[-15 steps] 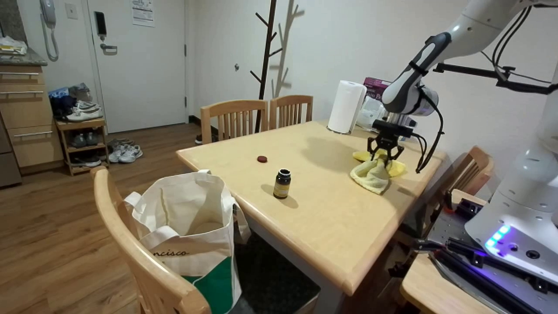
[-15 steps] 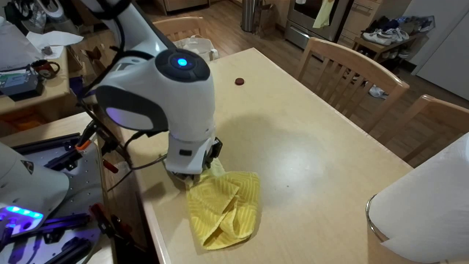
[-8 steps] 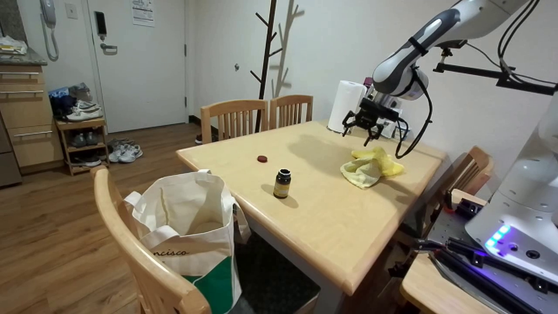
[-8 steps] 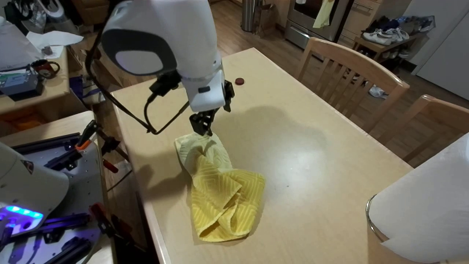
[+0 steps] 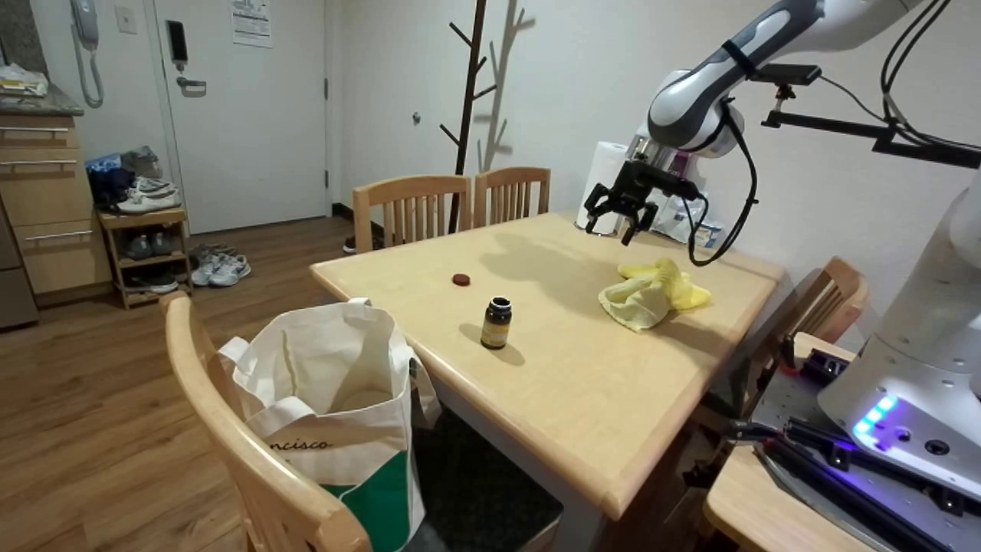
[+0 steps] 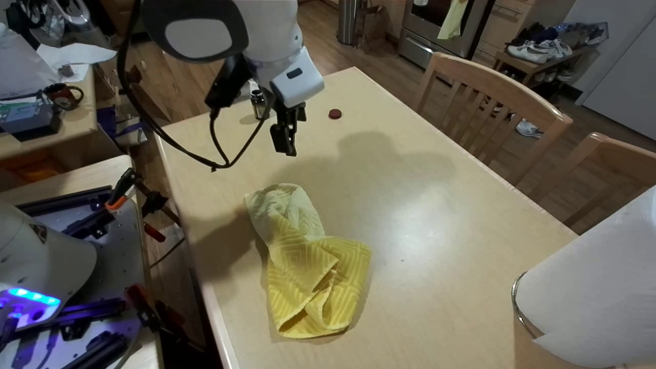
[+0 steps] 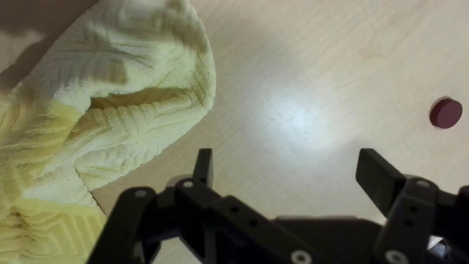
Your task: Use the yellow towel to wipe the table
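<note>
The yellow towel (image 5: 651, 295) lies crumpled on the wooden table (image 5: 567, 406) near the robot's side. In an exterior view, the towel (image 6: 312, 271) shows a paler end and a brighter folded end. My gripper (image 5: 609, 232) hangs above the table, apart from the towel, over its pale-end side. The gripper also shows in an exterior view (image 6: 285, 138), partly behind the wrist. In the wrist view, the gripper (image 7: 285, 165) has its fingers wide apart with only bare table between them. The towel (image 7: 121, 128) is at the left there, outside the fingers.
A dark open bottle (image 5: 497, 323) and a red-brown cap (image 5: 460, 280) stand on the table. A paper towel roll (image 6: 594, 297) stands near the wall end. Chairs surround the table, and a tote bag (image 5: 329, 429) sits on a chair beside it.
My gripper was down at the towel one second ago; it has let go, risen and moved toward the bottle's end of the table. The towel shifted slightly, then stayed still.
</note>
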You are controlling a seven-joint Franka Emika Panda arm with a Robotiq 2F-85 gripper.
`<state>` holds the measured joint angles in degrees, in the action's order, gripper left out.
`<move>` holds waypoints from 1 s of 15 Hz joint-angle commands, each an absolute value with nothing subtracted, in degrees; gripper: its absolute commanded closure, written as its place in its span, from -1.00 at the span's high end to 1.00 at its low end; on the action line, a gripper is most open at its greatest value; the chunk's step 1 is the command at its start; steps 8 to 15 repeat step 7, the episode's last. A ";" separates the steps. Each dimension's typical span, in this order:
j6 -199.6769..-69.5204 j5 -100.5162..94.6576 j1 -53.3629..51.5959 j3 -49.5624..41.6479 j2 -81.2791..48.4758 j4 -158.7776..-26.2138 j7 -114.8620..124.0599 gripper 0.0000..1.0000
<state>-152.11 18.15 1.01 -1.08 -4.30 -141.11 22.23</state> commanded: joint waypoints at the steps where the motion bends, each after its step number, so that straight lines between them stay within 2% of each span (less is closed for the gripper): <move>1: -149.15 14.56 0.46 -0.53 -3.14 -140.74 15.52 1.00; 15: -150.22 14.20 0.21 -0.58 -4.07 -140.72 15.14 1.00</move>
